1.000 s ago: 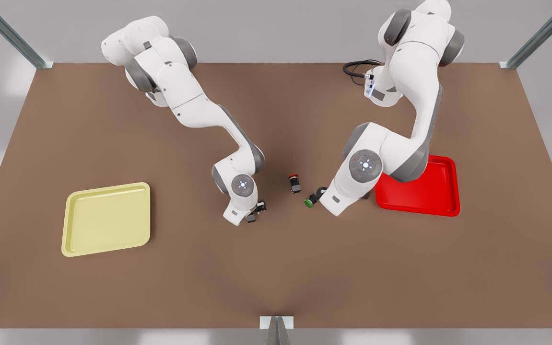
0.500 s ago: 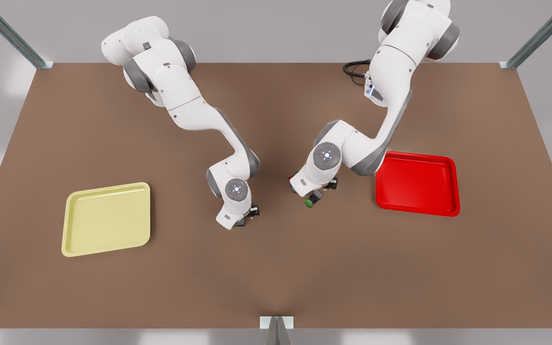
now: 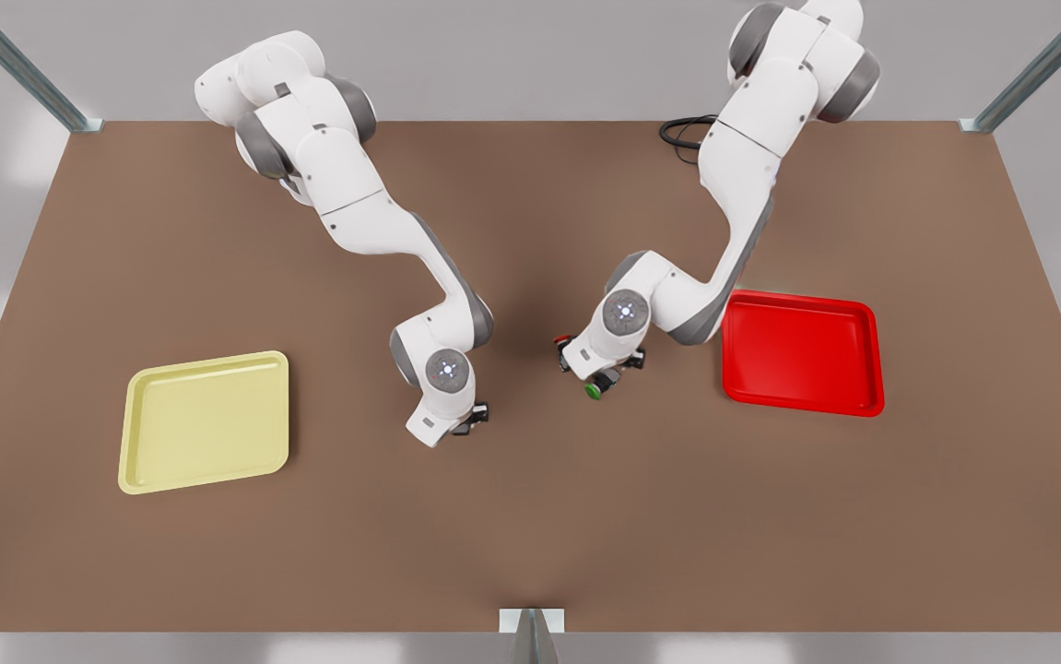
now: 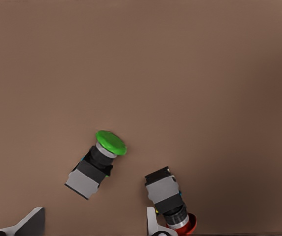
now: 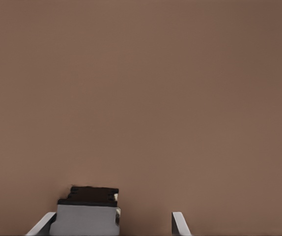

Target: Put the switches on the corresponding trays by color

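While green switch lies beside red switch, apparently apart.

A brown table carries a yellow tray toward the front view's left, a red tray right, and mid-table a green switch beside a red switch.

The small grey block switch below the right gripper was cut off by the picture's edge, so its cap colour stayed hidden.
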### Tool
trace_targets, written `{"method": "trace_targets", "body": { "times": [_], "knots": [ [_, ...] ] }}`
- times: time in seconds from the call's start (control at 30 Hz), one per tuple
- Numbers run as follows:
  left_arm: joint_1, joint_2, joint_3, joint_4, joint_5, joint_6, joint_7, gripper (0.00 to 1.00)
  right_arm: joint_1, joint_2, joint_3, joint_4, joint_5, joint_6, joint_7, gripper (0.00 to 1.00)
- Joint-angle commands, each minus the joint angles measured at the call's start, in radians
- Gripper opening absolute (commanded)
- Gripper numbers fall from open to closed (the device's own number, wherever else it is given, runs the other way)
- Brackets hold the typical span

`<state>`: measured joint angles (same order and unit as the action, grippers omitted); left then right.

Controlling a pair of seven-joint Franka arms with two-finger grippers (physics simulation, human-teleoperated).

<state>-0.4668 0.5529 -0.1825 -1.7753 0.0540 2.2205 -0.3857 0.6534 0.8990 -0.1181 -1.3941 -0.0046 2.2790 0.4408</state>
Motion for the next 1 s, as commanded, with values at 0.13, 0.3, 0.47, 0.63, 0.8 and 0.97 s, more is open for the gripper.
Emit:
{"method": "trace_targets", "body": {
  "times": [0.13,0.3,0.47,0.63,0.8,0.97],
  "knots": [
    [-0.033,0.019,0.000,0.022,0.115,-0.002,0.312,0.99,0.000,0.001,0.000,0.000,0.000,0.005,0.001,0.74],
    [-0.096,0.116,0.000,0.132,0.121,-0.030,0.369,1.00,0.000,0.001,0.000,0.001,0.000,0.005,-0.002,0.60],
    [-0.095,0.124,0.000,0.125,0.115,-0.021,0.332,1.00,0.000,0.001,0.000,0.001,0.000,0.005,-0.004,0.53],
    [-0.131,0.188,0.005,0.224,0.125,-0.021,0.353,0.99,0.000,0.000,0.000,0.001,0.000,0.005,-0.005,0.47],
    [-0.127,0.205,0.008,0.295,0.119,-0.027,0.395,1.00,0.000,-0.002,0.000,0.001,-0.002,0.001,-0.007,0.48],
    [-0.125,0.302,0.014,0.424,0.116,-0.024,0.389,1.00,0.002,-0.025,0.002,0.001,-0.005,-0.012,-0.010,0.49]
  ]
}}
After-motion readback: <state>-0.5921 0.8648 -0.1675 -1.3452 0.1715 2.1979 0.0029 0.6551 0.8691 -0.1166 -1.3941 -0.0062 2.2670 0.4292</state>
